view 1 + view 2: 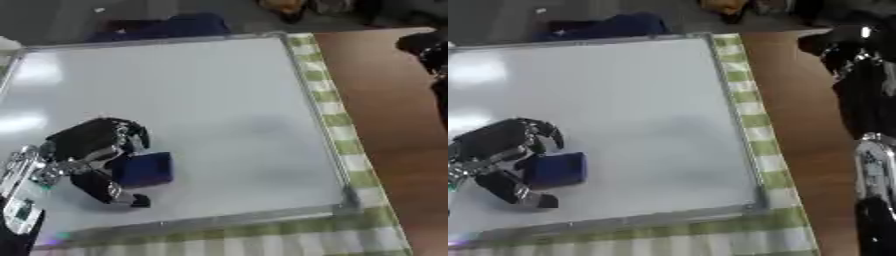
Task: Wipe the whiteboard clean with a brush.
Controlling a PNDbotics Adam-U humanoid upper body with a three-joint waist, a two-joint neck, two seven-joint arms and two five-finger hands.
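brush [142, 170] on whiteboard [210, 100] near-left | left hand [92, 145] around it | cloth [337, 115] under whiteboard

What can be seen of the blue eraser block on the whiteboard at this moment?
The blue eraser block is a small, dark blue, roughly rectangular piece with soft-looking edges. It lies flat on the whiteboard near the front left corner. The robot's left hand is open around it from the left, fingers curled over its top edge and thumb below. Its right side is uncovered. The board around it looks white and unmarked.
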